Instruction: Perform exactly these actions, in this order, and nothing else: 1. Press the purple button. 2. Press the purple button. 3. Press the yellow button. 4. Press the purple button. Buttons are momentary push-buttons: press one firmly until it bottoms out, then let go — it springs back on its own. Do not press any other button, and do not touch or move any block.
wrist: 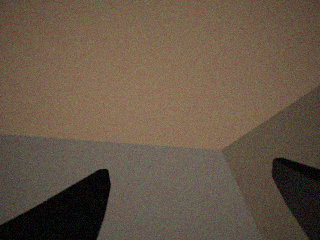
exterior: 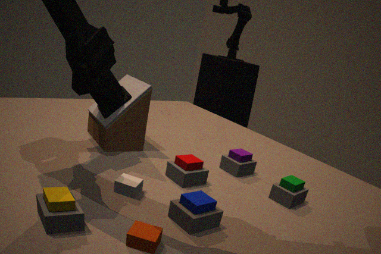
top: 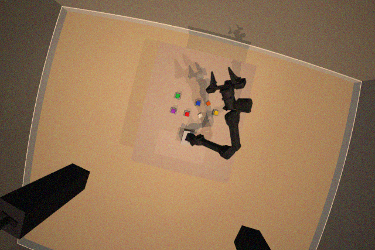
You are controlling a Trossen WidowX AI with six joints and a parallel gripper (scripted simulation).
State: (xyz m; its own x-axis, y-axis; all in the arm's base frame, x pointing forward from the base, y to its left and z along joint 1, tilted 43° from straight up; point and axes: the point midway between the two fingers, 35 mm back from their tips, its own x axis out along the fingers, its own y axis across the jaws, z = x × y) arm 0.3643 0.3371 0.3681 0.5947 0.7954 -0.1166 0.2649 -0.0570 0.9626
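Observation:
The purple button (top: 173,110) (exterior: 240,155) sits raised on its grey base, left of the red button in the top view. The yellow button (top: 215,112) (exterior: 59,198) sits raised on its base near the arm. My gripper (top: 221,70) (wrist: 189,172) is open and empty, its two fingers wide apart. It is held high up, past the yellow button towards the top right in the top view, and touches no button. The exterior view does not show the fingers. The wrist view shows only plain surfaces between the fingertips.
A red button (top: 187,113) (exterior: 189,162), a blue button (top: 198,102) (exterior: 197,201) and a green button (top: 177,95) (exterior: 292,183) stand nearby. An orange block (top: 208,103) (exterior: 143,236) and a white block (top: 200,115) (exterior: 128,185) lie among them. The arm's wedge base (exterior: 125,131) stands behind.

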